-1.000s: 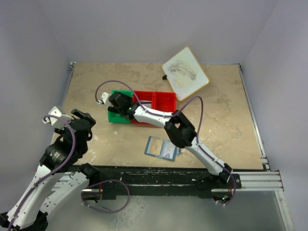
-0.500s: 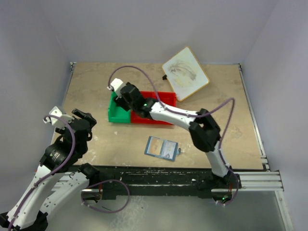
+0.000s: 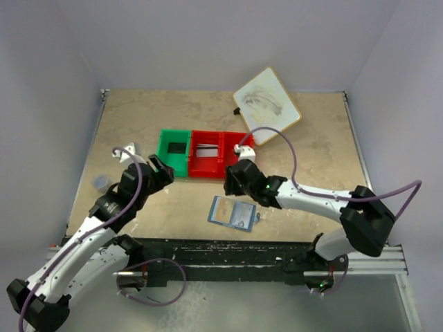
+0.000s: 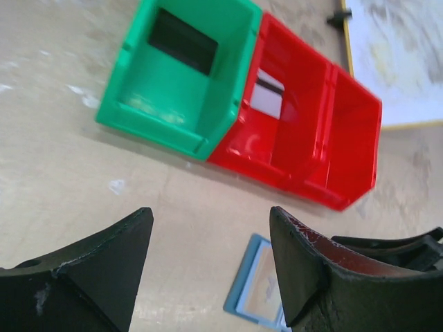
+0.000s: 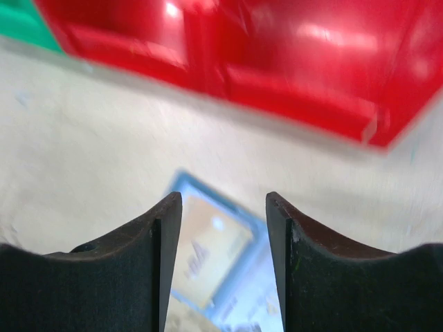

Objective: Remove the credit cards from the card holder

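Note:
The card holder lies open on the table near the front edge, pale blue inside. A tan-orange card sits in its left panel. A dark card lies in the green bin. A grey-white card with a dark stripe lies in the red bin. My right gripper is open and empty just above the holder. My left gripper is open and empty, left of the holder and in front of the green bin.
A large white wood-rimmed board lies at the back right, behind the red bin. A small grey round object sits near the table's left edge. The right arm stretches along the front of the table.
My right gripper has drawn back from the green bin to above the card holder; the dark card now shows in the green bin. My left arm has moved right towards the bins.

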Tool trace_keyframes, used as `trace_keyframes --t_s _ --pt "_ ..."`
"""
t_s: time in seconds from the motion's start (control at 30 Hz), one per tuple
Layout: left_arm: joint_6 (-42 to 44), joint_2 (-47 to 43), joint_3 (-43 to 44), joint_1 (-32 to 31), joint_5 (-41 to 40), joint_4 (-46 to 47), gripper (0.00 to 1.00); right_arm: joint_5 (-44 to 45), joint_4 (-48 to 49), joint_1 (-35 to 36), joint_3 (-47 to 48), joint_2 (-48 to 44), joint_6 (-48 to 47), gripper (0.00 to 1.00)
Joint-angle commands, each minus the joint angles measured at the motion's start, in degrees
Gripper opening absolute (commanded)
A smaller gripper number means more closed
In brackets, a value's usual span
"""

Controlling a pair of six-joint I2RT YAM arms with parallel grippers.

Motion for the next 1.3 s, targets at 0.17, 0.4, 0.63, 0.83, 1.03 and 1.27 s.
trace_keyframes --t_s 0.17,0.4,0.63,0.83,1.03,1.27 --pt "6.25 8.32 -5.9 -1.92 20.22 19.12 0.66 -10.63 8.74 0.49 -20.77 -15.93 26.63 0.56" --pt "5.84 24.4 -3.01 -13.86 18.49 21.71 0.64 -12.4 -5.4 0.46 -22.25 -18.19 30.36 0.57" --pt "5.17 30.29 -2.19 -16.9 15.31 25.92 0.58 -18.8 9.58 -0.52 -27.51 -21.61 28.81 0.48" --pt "7.09 37.85 -0.4 -16.9 17.35 25.85 0.58 -18.6 5.15 -3.68 -27.18 -17.21 30.51 0.46" --pt "7.98 42.22 -0.79 -16.9 19.91 29.1 0.58 -13.02 -5.02 -4.22 -24.57 -18.22 29.68 0.49" --pt "8.04 43.3 -1.98 -17.92 22.81 29.33 0.56 -10.94 -8.4 -7.77 -22.99 -15.52 28.0 0.5"
